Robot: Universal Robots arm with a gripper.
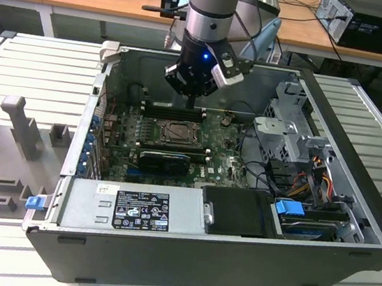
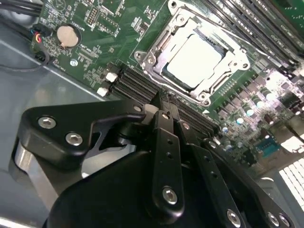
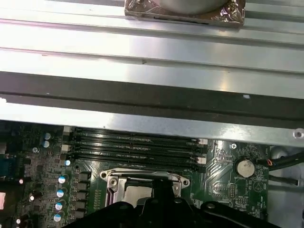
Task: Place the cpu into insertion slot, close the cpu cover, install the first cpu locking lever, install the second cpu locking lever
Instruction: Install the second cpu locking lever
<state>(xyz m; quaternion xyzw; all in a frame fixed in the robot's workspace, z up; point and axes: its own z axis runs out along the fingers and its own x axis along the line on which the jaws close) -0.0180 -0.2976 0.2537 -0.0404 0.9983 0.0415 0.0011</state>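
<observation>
Hovering inside the open computer case (image 1: 349, 227), the gripper (image 1: 195, 102) hangs just above the green circuit board (image 1: 227, 163), over the black memory slots (image 1: 172, 112) on the far side of the socket in the exterior view. In the second wrist view the gripper (image 2: 164, 107) has its dark fingers (image 2: 167, 137) drawn together into one narrow tip with nothing between them, carrying no load.

Key relation: the insertion slot (image 2: 192, 59) lies just beyond the fingertip in the second wrist view, across the bank of memory slots (image 2: 137, 85). Tip and socket are near but apart; no contact with the frame that I can make out. The memory slots run lengthwise between the tip and the socket's near edge.

What the socket holds: the cpu (image 2: 194, 59) sits flat in it, pale silvery top facing up, square to the rim. The cpu cover (image 2: 156, 50) lies down around the chip as a silver frame, chip showing through its cut-out centre. By my reading, seating and cover steps look done; whether either locking lever is latched I cannot tell from these angles.

First wrist view gives the same layout: insertion slot (image 3: 142, 183) partly behind the black gripper body, memory slots (image 3: 135, 147) beyond it, then the case wall.

Case contents otherwise, exterior view: insertion slot (image 1: 175, 132) mid-board, a grey power supply box (image 1: 133, 209) along the near wall, drive cages and loose coloured cables (image 1: 313, 177) toward the exterior view's right. A round coin battery (image 2: 66, 35) sits on the board well off from the socket.
</observation>
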